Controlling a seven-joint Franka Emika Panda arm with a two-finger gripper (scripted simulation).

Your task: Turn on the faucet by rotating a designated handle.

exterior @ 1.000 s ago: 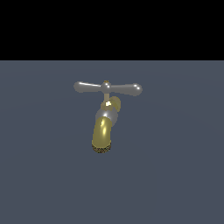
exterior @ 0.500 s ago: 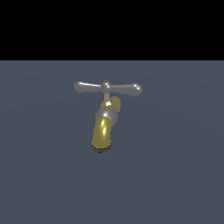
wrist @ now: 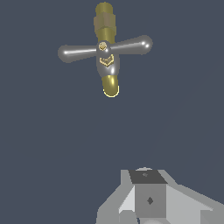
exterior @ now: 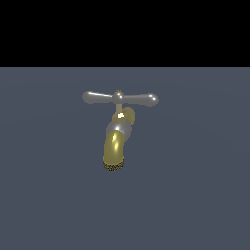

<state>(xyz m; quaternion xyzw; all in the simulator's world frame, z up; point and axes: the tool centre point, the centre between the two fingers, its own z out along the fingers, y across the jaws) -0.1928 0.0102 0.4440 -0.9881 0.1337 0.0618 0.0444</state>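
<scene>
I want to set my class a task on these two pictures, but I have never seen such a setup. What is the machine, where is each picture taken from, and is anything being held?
These are simulator renders of one robot arm's workspace. The exterior view comes from a camera off the arm: it shows a brass faucet with a silver crossbar handle on a plain grey surface. The wrist view comes from a camera on the arm, with the grey gripper body at the edge. Its fingers are not visible, so open or shut cannot be told. It is apart from the faucet.

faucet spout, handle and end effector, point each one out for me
faucet [exterior: 115, 148], exterior view, on the golden spout's curved front
handle [exterior: 141, 99], exterior view, on the silver crossbar's right arm
end effector [wrist: 148, 199], wrist view, on its grey body
</scene>
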